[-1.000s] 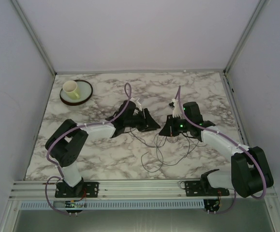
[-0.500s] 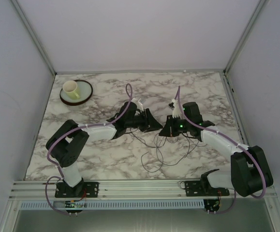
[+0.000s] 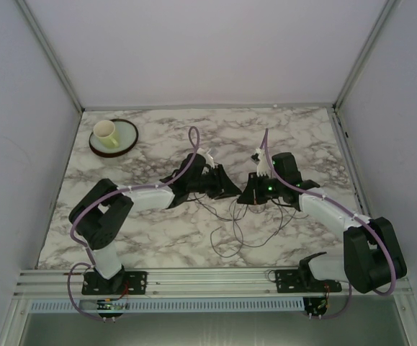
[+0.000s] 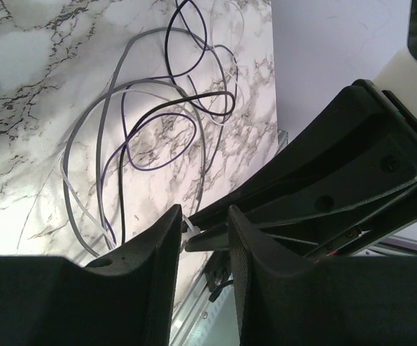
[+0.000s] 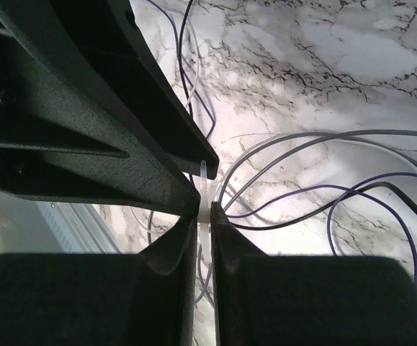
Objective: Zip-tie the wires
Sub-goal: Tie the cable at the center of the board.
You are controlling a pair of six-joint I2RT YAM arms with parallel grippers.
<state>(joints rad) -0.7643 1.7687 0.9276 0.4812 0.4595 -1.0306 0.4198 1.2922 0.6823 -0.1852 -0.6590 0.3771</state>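
Observation:
The wires (image 3: 238, 229) lie in loose dark, grey and purple loops on the marble table, in front of both grippers; they also show as wires (image 4: 158, 108) and wires (image 5: 323, 180). My right gripper (image 3: 247, 195) (image 5: 204, 220) is shut on a thin white zip tie (image 5: 205, 194), which stands upright between its fingers just above the wires. My left gripper (image 3: 227, 190) (image 4: 204, 216) faces it tip to tip, jaws apart. The right gripper's tip and the zip tie's end (image 4: 189, 231) reach into that gap, near the left finger.
A yellow cup (image 3: 105, 132) stands on a round plate (image 3: 127, 142) at the table's far left corner. Metal rails (image 3: 215, 277) run along the near edge by the arm bases. Walls close in the table on three sides.
The left arm has reached a little further right, bringing its gripper up to the right gripper's tip, and its jaws have narrowed slightly. The right arm has not moved.

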